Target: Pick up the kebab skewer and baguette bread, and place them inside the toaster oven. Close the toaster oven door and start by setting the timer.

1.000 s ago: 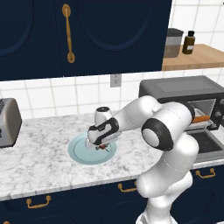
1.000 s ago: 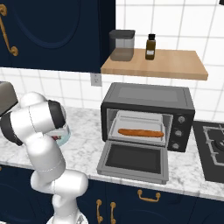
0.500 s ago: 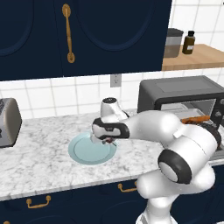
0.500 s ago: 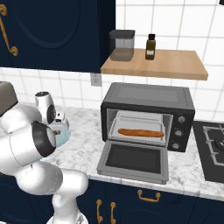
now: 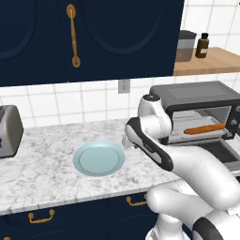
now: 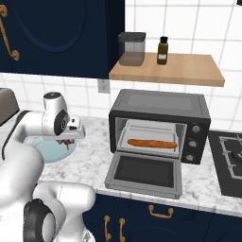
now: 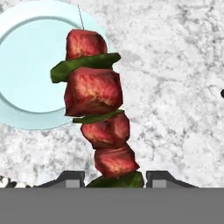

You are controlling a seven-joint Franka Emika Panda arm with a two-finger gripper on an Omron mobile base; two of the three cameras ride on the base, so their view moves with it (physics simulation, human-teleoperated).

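My gripper [image 7: 114,177] is shut on the kebab skewer [image 7: 94,92], red meat chunks with green slices, which hangs above the marble counter just right of the light blue plate [image 7: 26,78]. From the base, the gripper [image 5: 125,141] hovers past the plate's [image 5: 99,158] right edge, and the skewer [image 6: 67,142] shows as a small red tip under the hand [image 6: 71,134]. The toaster oven [image 6: 160,106] stands to the right with its door [image 6: 146,175] folded down flat. The baguette bread [image 6: 152,143] lies on the tray inside, also seen through the opening [image 5: 204,128].
A silver toaster [image 5: 8,130] stands at the counter's left end. A wooden shelf [image 6: 165,68] above the oven carries a jar and a dark bottle. A stove top [image 6: 229,160] lies right of the oven. Dark blue cabinets hang overhead.
The arm has swung right and lifted the skewer off the plate, carrying it from over the plate's middle to beyond its right edge, nearer the oven. The grip stays the same.
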